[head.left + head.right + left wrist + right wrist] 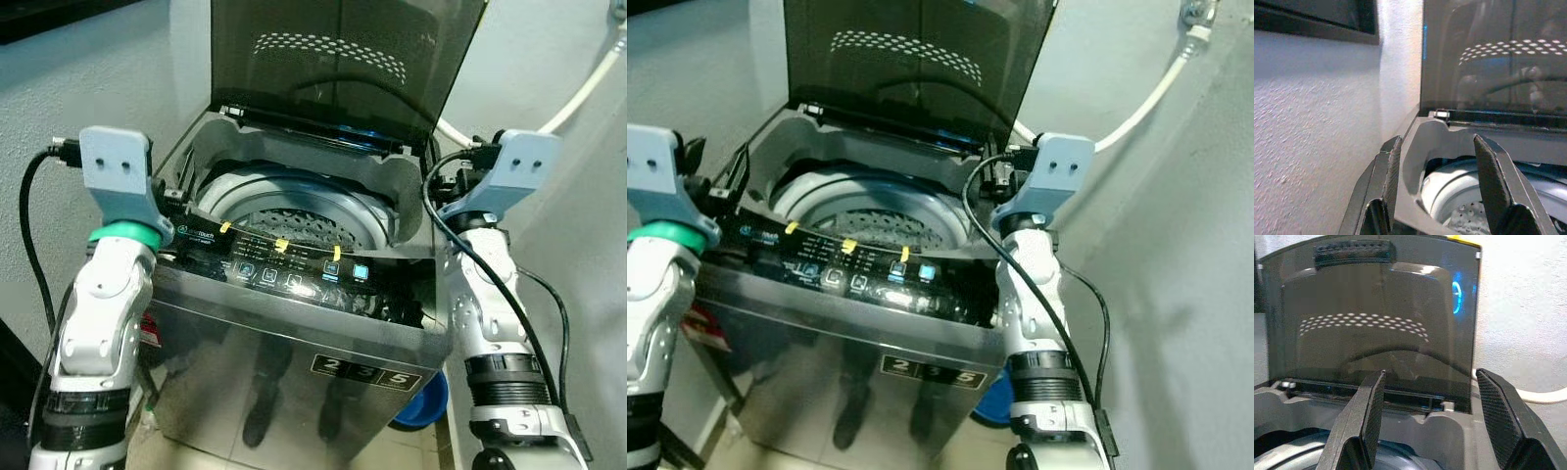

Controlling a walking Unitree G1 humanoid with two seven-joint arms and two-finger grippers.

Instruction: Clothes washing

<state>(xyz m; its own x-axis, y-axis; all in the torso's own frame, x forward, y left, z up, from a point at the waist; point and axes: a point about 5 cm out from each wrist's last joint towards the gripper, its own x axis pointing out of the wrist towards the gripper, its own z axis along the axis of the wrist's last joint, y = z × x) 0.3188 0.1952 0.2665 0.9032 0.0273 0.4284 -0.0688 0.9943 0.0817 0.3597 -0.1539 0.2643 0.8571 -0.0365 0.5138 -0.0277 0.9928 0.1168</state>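
White textured walls enclose a top-loading washing machine (294,333) standing straight ahead, its dark tinted lid (343,59) raised upright and the perforated drum (294,211) exposed. Left claw (1437,181) hovers at the machine's left edge, fingers spread wide, holding nothing. Right claw (1435,416) hovers at the right edge, likewise wide apart and empty. A white hose (588,88) runs along the wall.
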